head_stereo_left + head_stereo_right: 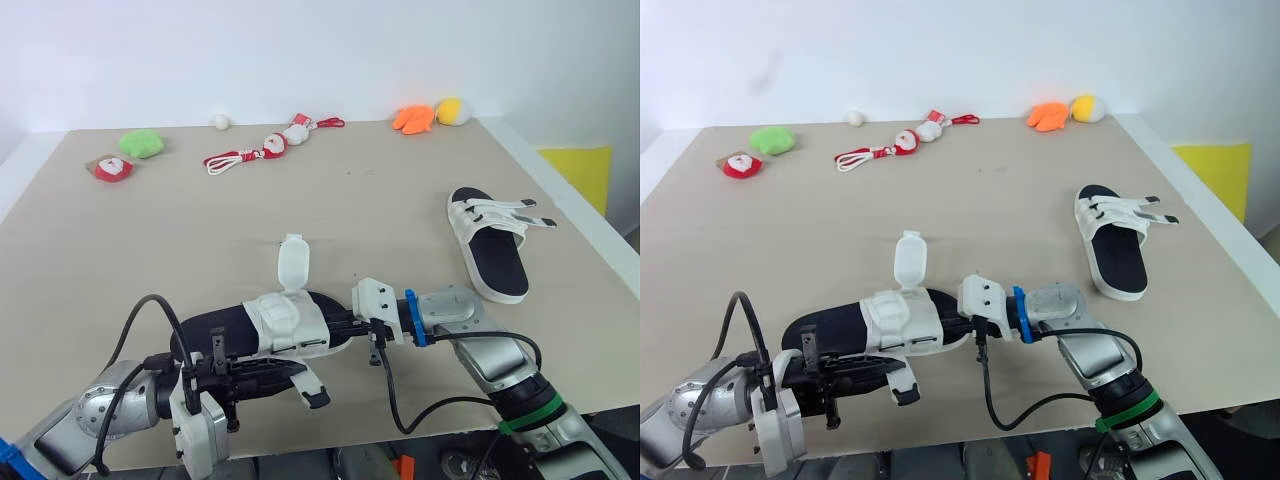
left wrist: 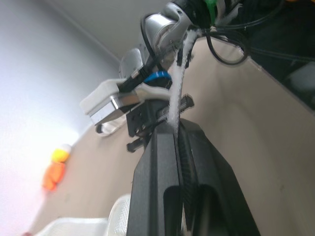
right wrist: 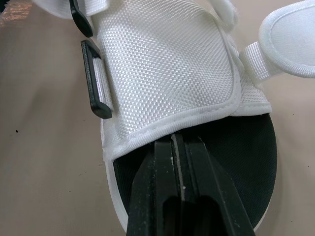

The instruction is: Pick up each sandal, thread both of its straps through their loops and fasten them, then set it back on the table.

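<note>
My shut right jaws press on the sandal [image 1: 285, 318] at its toe end to steady it; my left jaws grip its loose strap [image 2: 176, 78], ready for threading.

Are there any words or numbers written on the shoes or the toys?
No text can be read anywhere in these pictures.
Near sandal: plain white straps and black sole, no label or number.
Far sandal: plain too, nothing written.
Red toy: it has a white patch, too small to tell if it holds any writing.
</note>
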